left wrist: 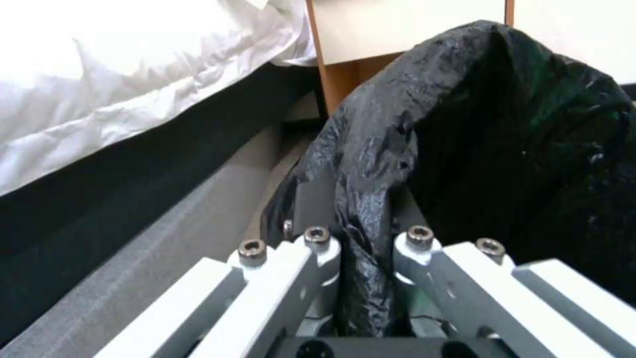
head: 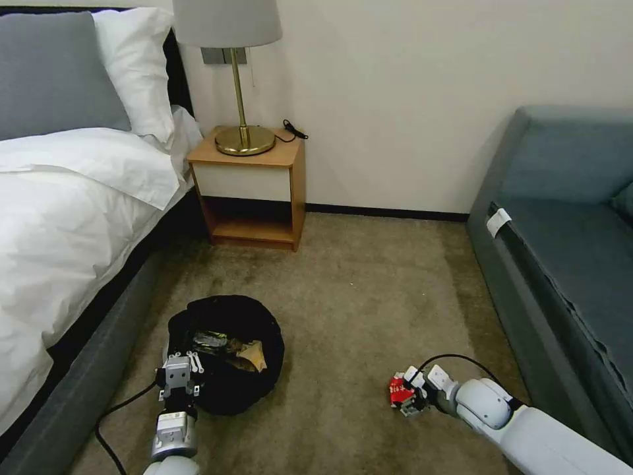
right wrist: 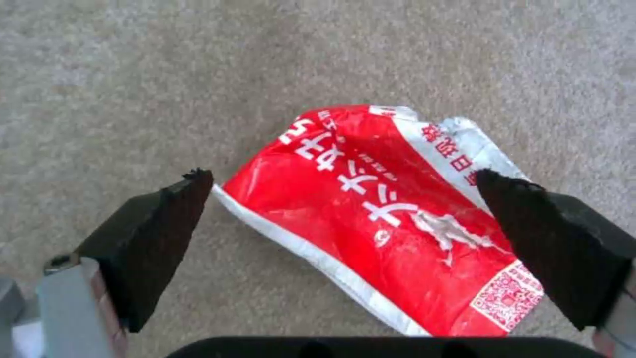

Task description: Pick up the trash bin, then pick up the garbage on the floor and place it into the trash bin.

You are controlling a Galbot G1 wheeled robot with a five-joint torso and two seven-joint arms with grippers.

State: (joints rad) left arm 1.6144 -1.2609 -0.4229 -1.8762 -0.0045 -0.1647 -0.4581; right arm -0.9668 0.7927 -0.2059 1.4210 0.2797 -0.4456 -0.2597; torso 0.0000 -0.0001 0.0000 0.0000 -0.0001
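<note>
Carpeted floor [head: 369, 297] between bed and sofa is shown. The trash bin [head: 227, 359] is clamped at its bag-lined rim by the left gripper [head: 178, 382]. The red-and-white packet [right wrist: 391, 214] is straddled by the right gripper [right wrist: 345, 209], jaws spread, its long axis running diagonally between them.

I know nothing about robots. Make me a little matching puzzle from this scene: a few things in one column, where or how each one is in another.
Things:
1. trash bin
2. red-and-white packet
3. left tool
4. lamp

Places or states:
A. on the wooden nightstand
B. lying on the carpet between the open right tool fingers
C. shut on the black bag at the bin's rim
D. on the floor beside the bed, litter inside

Pairs: 1-D, 2-B, 3-C, 4-A
</note>
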